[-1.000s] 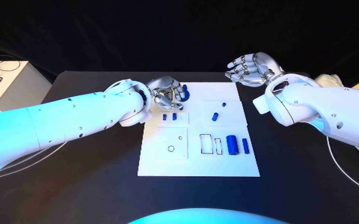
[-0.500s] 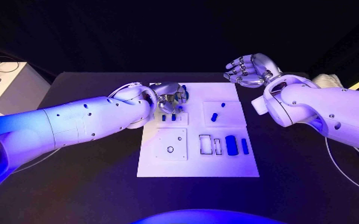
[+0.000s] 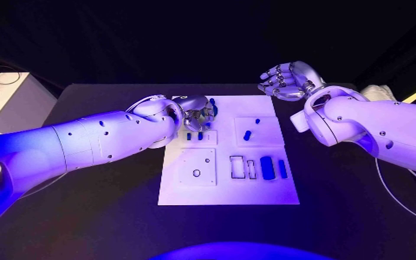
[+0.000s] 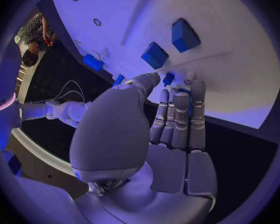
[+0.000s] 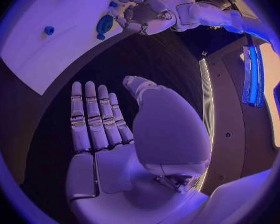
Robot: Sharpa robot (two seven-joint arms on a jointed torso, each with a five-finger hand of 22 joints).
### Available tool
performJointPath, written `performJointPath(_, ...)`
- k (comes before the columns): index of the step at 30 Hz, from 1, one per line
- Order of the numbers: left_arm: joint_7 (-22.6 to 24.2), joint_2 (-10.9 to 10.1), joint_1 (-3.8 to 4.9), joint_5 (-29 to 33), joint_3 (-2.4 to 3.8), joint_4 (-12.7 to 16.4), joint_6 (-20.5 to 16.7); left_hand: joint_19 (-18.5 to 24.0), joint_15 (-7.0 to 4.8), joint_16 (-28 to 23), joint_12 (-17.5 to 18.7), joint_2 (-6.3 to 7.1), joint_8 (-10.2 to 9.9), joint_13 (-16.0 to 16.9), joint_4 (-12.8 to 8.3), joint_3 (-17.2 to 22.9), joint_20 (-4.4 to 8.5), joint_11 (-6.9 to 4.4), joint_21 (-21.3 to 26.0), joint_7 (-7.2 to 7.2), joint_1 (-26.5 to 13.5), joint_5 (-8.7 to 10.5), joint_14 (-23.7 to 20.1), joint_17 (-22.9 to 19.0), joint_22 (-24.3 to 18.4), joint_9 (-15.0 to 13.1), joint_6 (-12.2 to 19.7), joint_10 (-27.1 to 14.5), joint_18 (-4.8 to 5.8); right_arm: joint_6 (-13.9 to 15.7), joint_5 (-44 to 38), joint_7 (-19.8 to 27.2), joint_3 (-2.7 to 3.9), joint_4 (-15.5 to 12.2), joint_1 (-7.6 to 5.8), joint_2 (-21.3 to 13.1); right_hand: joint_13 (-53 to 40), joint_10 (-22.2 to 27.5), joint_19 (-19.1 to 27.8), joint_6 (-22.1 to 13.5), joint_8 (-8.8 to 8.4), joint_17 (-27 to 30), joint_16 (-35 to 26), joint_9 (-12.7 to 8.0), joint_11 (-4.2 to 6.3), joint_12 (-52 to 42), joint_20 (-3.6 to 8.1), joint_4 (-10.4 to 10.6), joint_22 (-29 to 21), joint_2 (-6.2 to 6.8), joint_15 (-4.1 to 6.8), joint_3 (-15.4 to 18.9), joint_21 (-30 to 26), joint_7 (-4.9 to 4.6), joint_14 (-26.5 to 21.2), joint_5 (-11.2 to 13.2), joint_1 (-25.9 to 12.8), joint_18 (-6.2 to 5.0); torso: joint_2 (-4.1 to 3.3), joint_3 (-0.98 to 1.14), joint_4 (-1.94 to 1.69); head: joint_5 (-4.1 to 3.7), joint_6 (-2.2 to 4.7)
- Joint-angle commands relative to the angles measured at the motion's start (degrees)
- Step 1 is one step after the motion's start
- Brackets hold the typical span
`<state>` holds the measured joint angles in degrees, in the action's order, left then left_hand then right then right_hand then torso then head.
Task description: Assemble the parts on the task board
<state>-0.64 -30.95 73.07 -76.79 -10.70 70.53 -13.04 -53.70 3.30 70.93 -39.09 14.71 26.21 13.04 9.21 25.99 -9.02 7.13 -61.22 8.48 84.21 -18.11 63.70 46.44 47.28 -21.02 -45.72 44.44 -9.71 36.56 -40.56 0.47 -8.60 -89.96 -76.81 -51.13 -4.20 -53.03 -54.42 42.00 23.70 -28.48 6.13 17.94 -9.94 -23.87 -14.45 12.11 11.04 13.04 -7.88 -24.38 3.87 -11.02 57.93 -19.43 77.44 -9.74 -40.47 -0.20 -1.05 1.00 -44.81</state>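
Hovering over the task board's far-left corner, the left hand is part open beside blue parts, holding none; the right hand is open, empty.

I see my left arm coming in from the left edge of the head frame, its wrist bent toward the upper middle, where the left hand sits with its fingers curled in. In the left wrist view those fingers lie side by side and straight, the thumb angled across beside them. My right arm enters from the right edge; the right hand is raised in the upper right, fingers apart and holding nothing.
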Motion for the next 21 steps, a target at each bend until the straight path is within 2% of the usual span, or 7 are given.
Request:
performJointPath(1, -1.00, 0.19, 0.00, -0.99, 0.03, 0.02, 2.47, -0.79, -0.10, 0.85, 0.29, -0.19, -0.36, -0.28, -0.08, 0.65, 0.07, -0.07, -0.94, -0.02, 0.31, 0.10, 0.72, 0.72, 1.07, 0.35, -0.60, 0.71, -0.01, -0.29, -0.48, 0.81, 0.02, -0.09, 0.03, 0.00, 0.05, -0.34, 0.47, 0.56, -0.20, 0.05, -0.32, -0.05, -0.17, 0.35, -0.02, 0.04, -0.05, 0.13, -0.07, -0.45, 0.00, -2.71, -0.21, -0.39, 0.10, -0.77, 0.01, -0.02, -0.13, -0.11, -0.08)
performJointPath(7, -1.26, 0.36, 0.01, -1.01, 0.04, -0.16, 3.14, -2.28, -0.67, 3.10, 0.19, -0.53, -1.20, -0.96, -0.98, 2.14, 0.44, -0.77, -3.18, -0.28, 0.63, 0.14, 2.69, 2.63, 3.67, 1.09, -2.60, 3.26, 0.38, -0.30, -0.48, 0.83, 0.02, -0.08, 0.03, 0.02, 0.05, -0.34, 0.47, 0.56, -0.20, 0.05, -0.32, -0.05, -0.17, 0.35, -0.02, 0.04, -0.05, 0.13, -0.07, -0.45, 0.00, -2.71, -0.21, -0.39, 0.10, -0.77, -0.02, -0.06, -0.01, -0.06, -0.14)
performJointPath(21, -1.34, 1.18, 0.01, -0.71, 0.08, -1.18, 3.12, -3.33, -1.05, 4.51, 0.62, -1.12, -2.03, -1.62, -1.76, 3.38, 0.82, -1.17, -4.87, -0.11, 0.48, 0.16, 3.83, 3.60, 5.65, 1.61, -3.92, 4.51, 0.69, -0.34, -0.48, 0.87, 0.02, -0.12, 0.03, 0.04, 0.05, -0.34, 0.47, 0.56, -0.20, 0.05, -0.32, -0.05, -0.17, 0.35, -0.02, 0.04, -0.05, 0.13, -0.07, -0.45, 0.00, -2.71, -0.21, -0.39, 0.10, -0.77, -0.02, -0.01, -0.01, -0.18, -0.13)
